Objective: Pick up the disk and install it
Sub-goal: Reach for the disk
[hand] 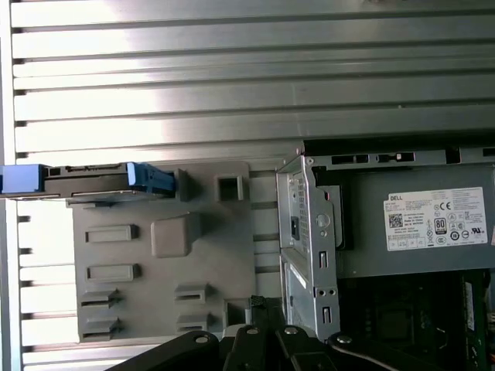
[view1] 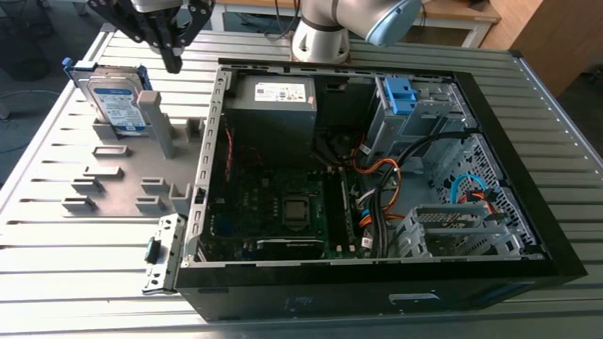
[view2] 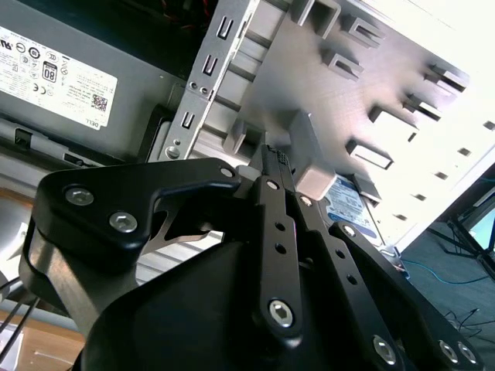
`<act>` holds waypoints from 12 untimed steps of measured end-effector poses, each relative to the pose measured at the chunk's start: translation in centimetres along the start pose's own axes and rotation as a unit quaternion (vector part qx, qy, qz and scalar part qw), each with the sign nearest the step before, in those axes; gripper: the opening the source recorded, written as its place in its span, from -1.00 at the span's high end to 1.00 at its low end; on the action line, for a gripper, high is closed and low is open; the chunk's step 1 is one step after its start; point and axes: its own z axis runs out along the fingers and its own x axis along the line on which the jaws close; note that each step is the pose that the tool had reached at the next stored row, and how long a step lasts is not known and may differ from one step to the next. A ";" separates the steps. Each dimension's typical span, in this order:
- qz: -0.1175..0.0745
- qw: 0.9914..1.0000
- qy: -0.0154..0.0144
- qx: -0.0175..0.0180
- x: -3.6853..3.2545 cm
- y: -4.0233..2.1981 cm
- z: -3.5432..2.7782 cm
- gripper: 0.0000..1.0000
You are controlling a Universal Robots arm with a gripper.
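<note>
The disk (view1: 111, 99), silver with a white-and-blue label and a blue frame, stands on edge in a slot of the grey holder plate (view1: 123, 176) at the exterior view's left. It appears edge-on in the first wrist view (hand: 100, 179), and its label peeks out behind a grey post in the second wrist view (view2: 352, 202). My gripper (view1: 172, 65) hangs above the plate, just to the exterior view's right of the disk and apart from it. Its black fingers (view2: 267, 166) are shut together with nothing between them. The finger ends also show in the first wrist view (hand: 255, 308).
An open computer case (view1: 556, 233) lies at the exterior view's right with a grey power supply (view1: 273, 106), motherboard, cables and a drive bay holding a small blue clip (view1: 399, 95). A tall grey post (view1: 155, 120) rises beside the disk. The slatted metal table (view1: 56, 282) surrounds everything.
</note>
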 end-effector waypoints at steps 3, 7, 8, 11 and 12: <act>0.000 1.000 0.000 0.000 0.16 -0.01 0.00 0.79; 0.000 1.000 0.000 0.000 0.36 -0.03 -0.01 0.79; 0.000 1.000 0.000 0.000 0.41 -0.03 -0.01 0.79; 0.000 1.000 0.000 0.000 0.57 -0.04 -0.01 0.79; 0.000 1.000 0.000 0.000 0.62 -0.05 -0.02 0.79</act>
